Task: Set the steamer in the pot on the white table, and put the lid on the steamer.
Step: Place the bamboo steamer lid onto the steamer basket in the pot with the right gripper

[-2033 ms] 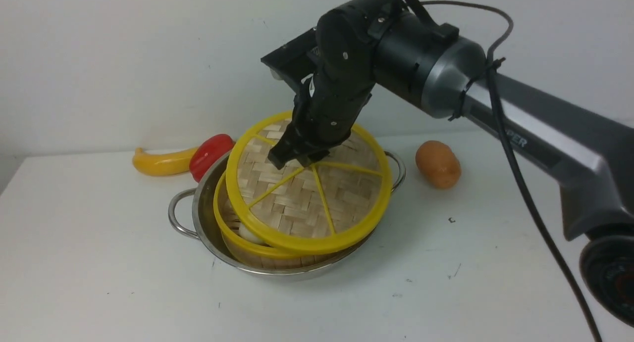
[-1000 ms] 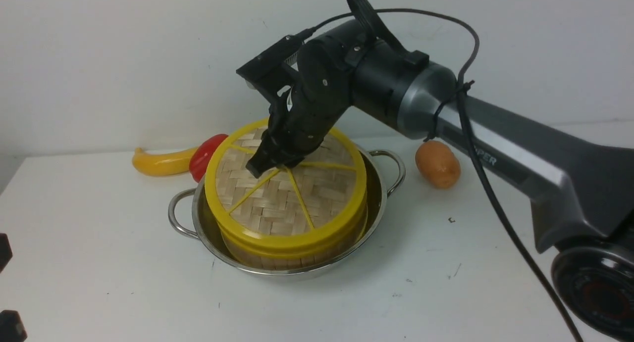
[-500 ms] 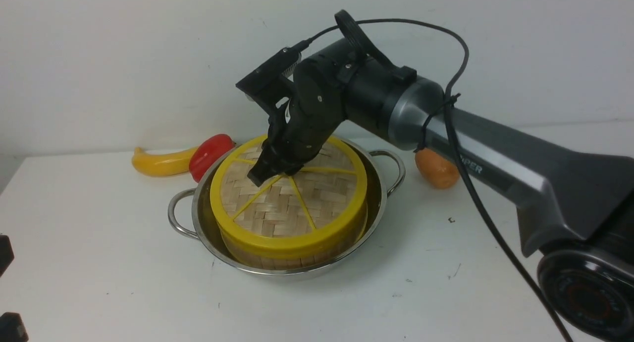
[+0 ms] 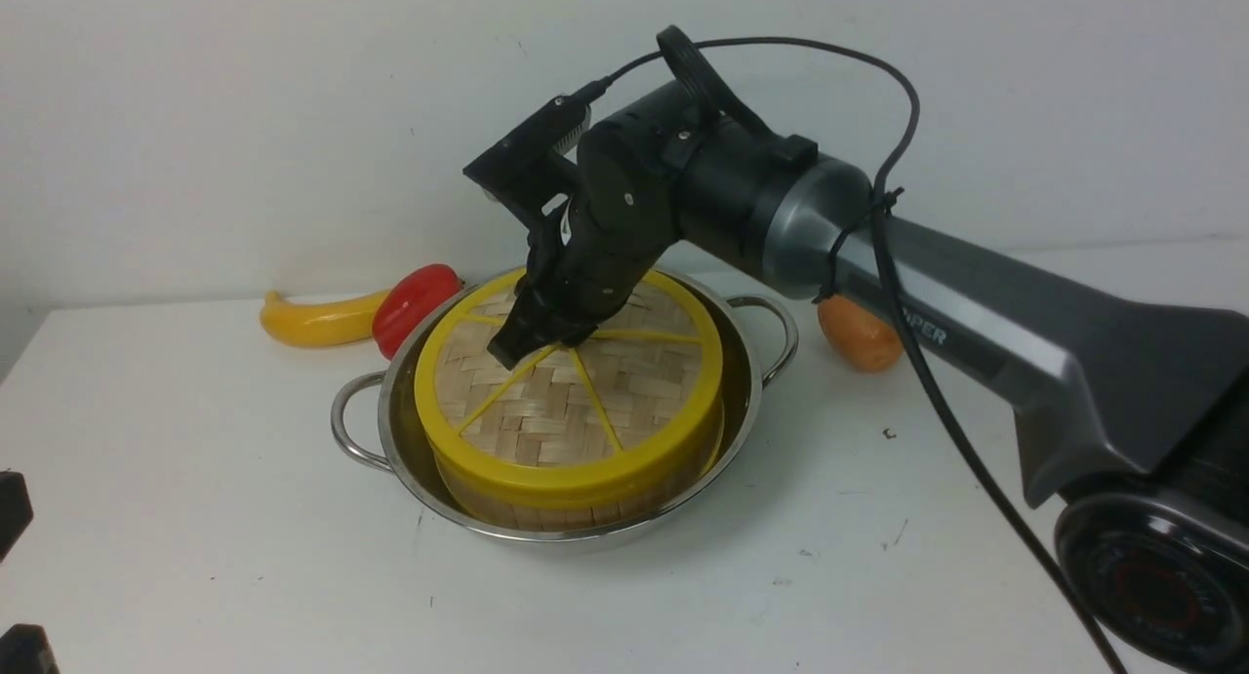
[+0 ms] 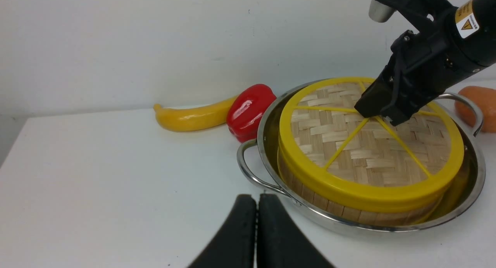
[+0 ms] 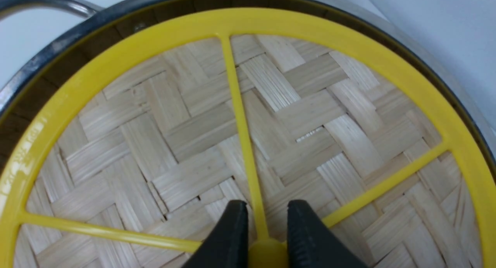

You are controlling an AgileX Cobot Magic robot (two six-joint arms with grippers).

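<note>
Our black right gripper [image 6: 267, 225] grips the yellow central knob [image 6: 268, 254] of the round woven-bamboo lid [image 4: 546, 420], which sits on the round bamboo steamer [image 4: 556, 514] inside the shiny stainless-steel pot [image 4: 402, 450]; our black left gripper [image 5: 259, 200] is closed.

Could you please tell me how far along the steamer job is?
Done: the steamer sits inside the pot, and the lid rests on it, apparently seated all round where visible.
In hand: the right gripper's fingers are closed on the lid's yellow knob.
Left: letting go of the knob and lifting clear, I'd say. The left gripper is shut and holds nothing.
</note>
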